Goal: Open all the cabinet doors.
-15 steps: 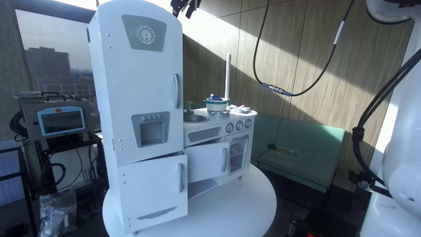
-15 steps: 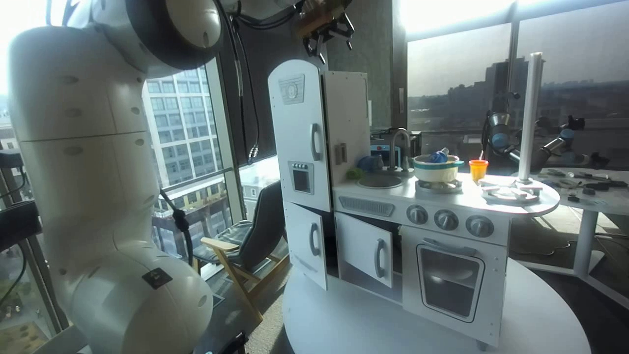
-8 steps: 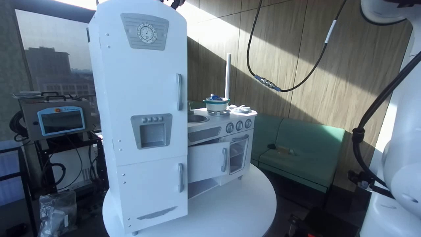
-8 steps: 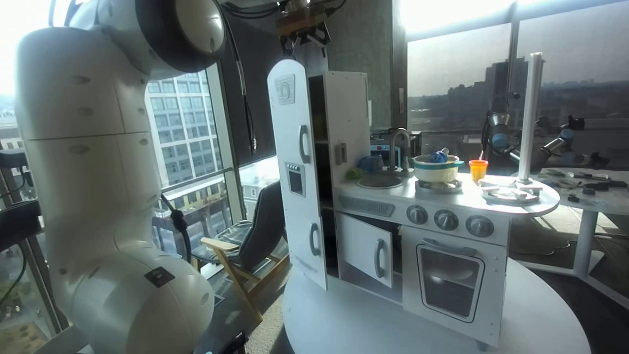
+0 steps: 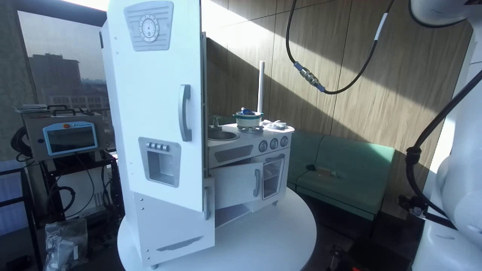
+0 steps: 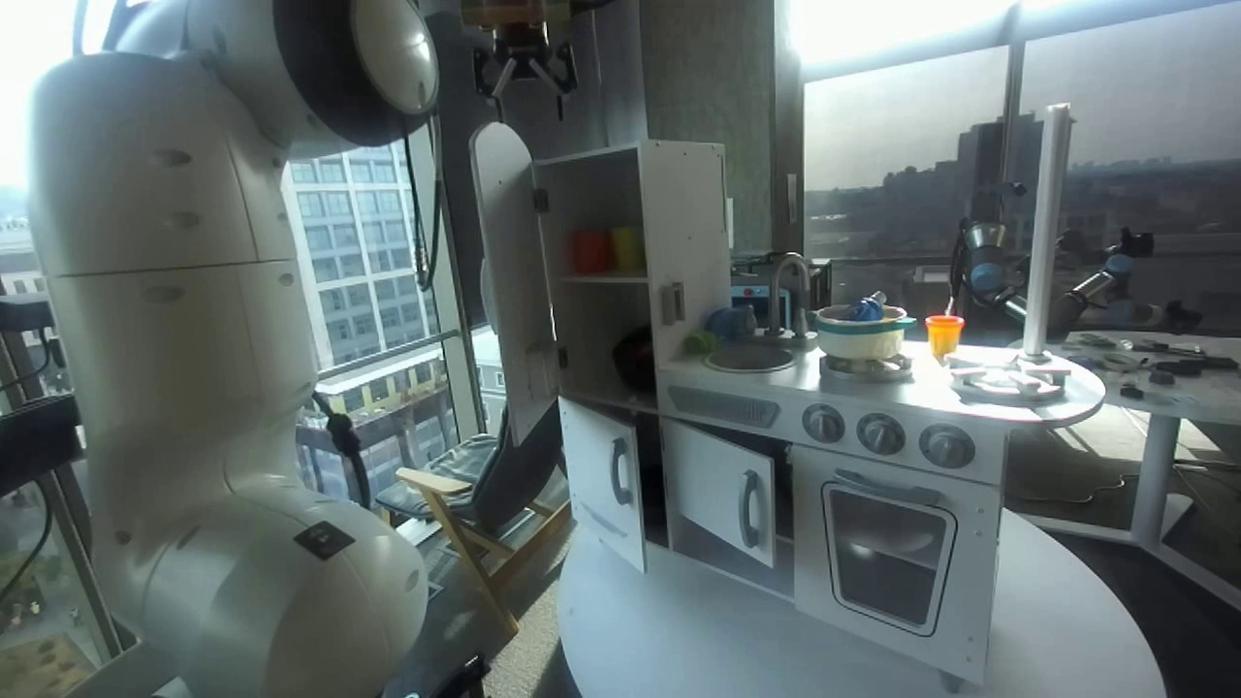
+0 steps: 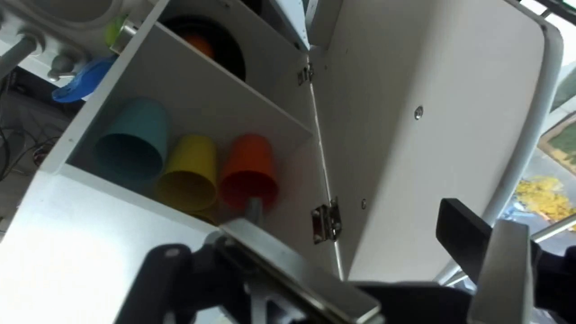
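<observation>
The tall white door [image 5: 154, 113] with emblem and dispenser panel stands wide open; its inner face shows in an exterior view [image 6: 514, 262] and in the wrist view [image 7: 450, 99]. The shorter plain door [image 6: 599, 475] below it is partly open. The small under-counter door [image 6: 713, 485] is partly open too. Both also show in an exterior view, the shorter door [image 5: 173, 226] and the under-counter door [image 5: 233, 184]. My gripper [image 6: 528, 107] is open and empty above the tall door's top edge, one finger close to it; I cannot tell if they touch. It also shows in the wrist view [image 7: 353, 211].
Inside the tall compartment are a red cup [image 7: 249, 171], a yellow cup [image 7: 191, 173] and a blue cup [image 7: 132, 135]. The oven door [image 6: 892, 553] is shut. A pot [image 6: 863, 334], an orange cup [image 6: 943, 334] and an upright pole [image 6: 1047, 233] stand on the counter.
The tall door has swung from nearly shut to wide open, baring the shelves. My gripper has moved left in an exterior view, along with the door's top, and stays open. The other doors have not moved.
</observation>
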Controlling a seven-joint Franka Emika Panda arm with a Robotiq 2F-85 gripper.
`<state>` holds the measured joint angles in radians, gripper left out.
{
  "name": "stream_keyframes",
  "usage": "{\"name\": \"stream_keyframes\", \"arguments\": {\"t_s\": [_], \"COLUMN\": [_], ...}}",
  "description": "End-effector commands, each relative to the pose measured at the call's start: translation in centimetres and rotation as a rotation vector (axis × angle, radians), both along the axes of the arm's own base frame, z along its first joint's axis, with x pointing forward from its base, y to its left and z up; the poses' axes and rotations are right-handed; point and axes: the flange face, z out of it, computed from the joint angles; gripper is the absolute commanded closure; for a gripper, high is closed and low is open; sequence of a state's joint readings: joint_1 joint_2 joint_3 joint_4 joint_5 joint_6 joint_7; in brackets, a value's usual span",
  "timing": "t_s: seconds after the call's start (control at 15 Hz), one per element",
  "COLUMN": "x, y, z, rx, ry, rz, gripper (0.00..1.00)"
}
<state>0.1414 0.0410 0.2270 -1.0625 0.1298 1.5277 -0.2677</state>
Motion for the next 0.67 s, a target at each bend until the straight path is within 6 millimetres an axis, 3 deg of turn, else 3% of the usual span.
{"name": "stream_keyframes", "arguments": {"t_s": [0.0, 0.2, 0.6], "x": [-0.1, 1.5, 5.3], "y": [2.0, 2.3, -1.1], "z": [0.0, 0.3, 1.8], "rx": [0.076, -0.010, -0.014], "ry": [0.085, -0.039, -0.182], "rz": [0.080, 0.067, -0.040], "gripper": [0.00, 0.00, 0.00]}}
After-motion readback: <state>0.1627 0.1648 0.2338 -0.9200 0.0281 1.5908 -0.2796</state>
